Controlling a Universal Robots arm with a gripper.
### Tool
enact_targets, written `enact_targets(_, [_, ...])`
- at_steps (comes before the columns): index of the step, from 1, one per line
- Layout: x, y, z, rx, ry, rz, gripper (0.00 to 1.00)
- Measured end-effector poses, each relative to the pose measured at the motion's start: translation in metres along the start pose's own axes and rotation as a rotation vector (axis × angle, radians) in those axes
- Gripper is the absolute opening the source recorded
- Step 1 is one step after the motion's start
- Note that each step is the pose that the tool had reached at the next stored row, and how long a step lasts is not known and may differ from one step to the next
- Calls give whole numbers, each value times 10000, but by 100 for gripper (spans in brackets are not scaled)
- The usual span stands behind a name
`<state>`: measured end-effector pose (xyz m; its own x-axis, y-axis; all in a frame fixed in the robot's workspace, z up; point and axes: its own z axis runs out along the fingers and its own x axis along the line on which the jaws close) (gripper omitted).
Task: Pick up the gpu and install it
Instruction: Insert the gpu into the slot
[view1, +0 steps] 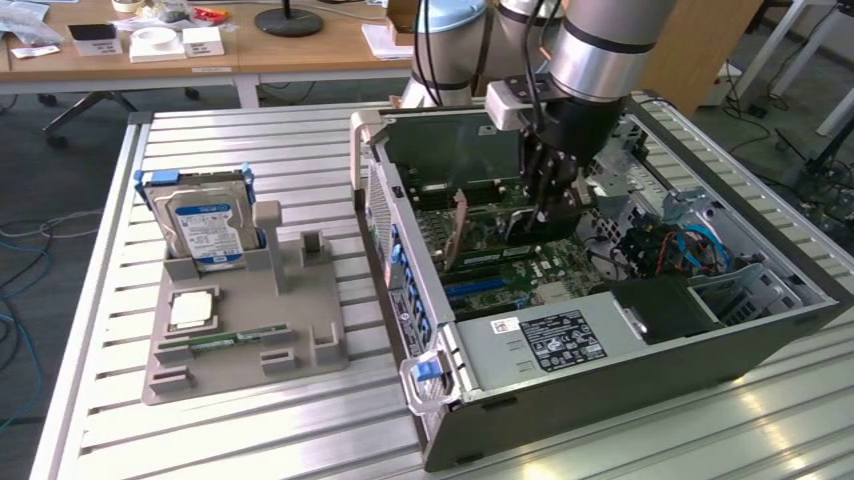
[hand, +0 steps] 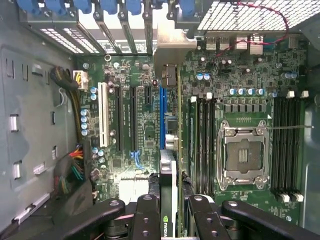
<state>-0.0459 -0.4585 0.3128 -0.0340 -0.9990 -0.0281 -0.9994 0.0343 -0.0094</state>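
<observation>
The gpu stands upright inside the open computer case, its metal bracket toward the case's rear wall. My gripper reaches down from above and is shut on the card's top edge. In the wrist view the gpu shows edge-on as a thin blade between my black fingers, running along the blue slot on the motherboard. Its silvery bracket is still short of the rear slot openings. I cannot tell whether the card is seated in the slot.
A grey holder on the exterior view's left carries a hard drive, a processor chip and a memory stick. Inside the case are the processor socket, memory slots and cable bundles.
</observation>
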Motion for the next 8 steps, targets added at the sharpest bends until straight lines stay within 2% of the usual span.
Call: enact_targets(8, [7, 39, 135, 1, 0, -1, 27])
